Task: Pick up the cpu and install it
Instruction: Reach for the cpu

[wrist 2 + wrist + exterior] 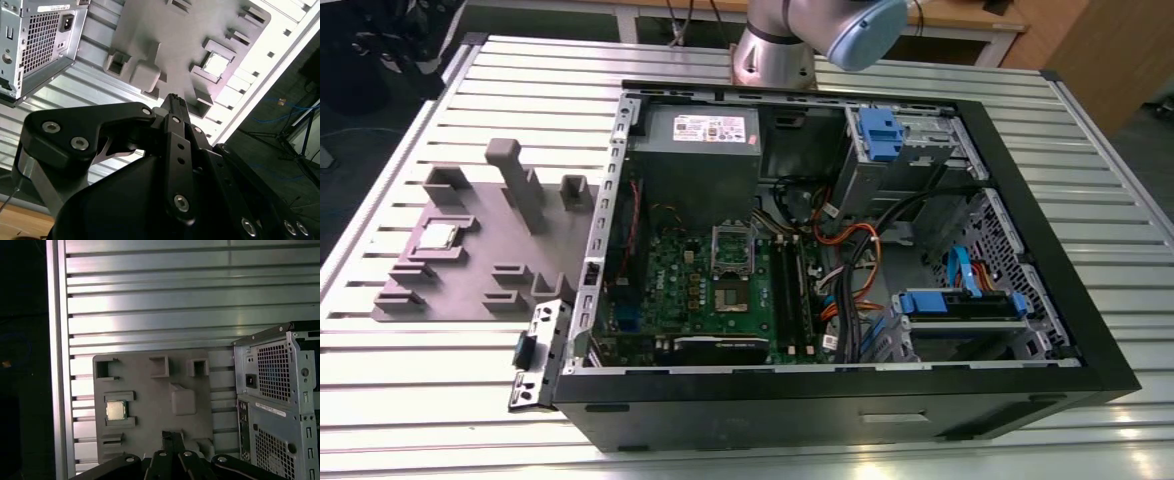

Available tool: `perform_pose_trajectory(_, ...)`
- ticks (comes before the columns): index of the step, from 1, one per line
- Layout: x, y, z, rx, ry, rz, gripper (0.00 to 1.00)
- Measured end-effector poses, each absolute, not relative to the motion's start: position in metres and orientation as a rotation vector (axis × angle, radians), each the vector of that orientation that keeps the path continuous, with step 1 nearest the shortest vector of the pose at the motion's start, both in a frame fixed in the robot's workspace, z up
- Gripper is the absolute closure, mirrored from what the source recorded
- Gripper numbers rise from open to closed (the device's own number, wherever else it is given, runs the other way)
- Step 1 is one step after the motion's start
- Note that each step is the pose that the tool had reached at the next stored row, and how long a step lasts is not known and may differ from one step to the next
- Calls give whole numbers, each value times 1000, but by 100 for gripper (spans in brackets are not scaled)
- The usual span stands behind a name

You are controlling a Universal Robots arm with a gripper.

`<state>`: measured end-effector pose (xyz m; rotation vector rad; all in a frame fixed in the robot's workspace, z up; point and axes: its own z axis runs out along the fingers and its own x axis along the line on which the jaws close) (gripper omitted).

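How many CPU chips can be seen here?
1. The cpu sits in a recess of the grey fixture plate, outside the computer case; others may be hidden inside it.

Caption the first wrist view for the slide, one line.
Gripper, shut and empty, over the grey fixture plate; cpu seated in its pocket, PC case alongside on the slatted table.

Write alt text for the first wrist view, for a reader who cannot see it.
A square silvery-grey cpu sits in a recess of a grey moulded tray on a ribbed aluminium table. The black gripper hovers over the tray, beside a metal computer case.
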<state>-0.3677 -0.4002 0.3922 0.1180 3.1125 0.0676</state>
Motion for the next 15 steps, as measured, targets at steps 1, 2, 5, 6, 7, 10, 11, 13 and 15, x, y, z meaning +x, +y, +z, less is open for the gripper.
perform_pose_trajectory(1, -369, -400, 392, 118, 3113, 68, 89)
perform_pose_trajectory(2, -371, -400, 392, 118, 3112, 68, 89)
perform_pose_trajectory(5, -375, -400, 392, 118, 3112, 68, 89)
perform_pose_trajectory(6, -376, -400, 392, 118, 3112, 68, 89)
perform_pose_trajectory(7, -377, -400, 392, 118, 3112, 68, 89)
perform_pose_trajectory(10, -379, -400, 392, 118, 3113, 68, 89)
perform_pose_trajectory(11, -380, -400, 392, 118, 3113, 68, 89)
perform_pose_trajectory(13, -383, -400, 392, 118, 3112, 68, 89)
perform_pose_trajectory(15, -387, -400, 392, 118, 3112, 68, 89)
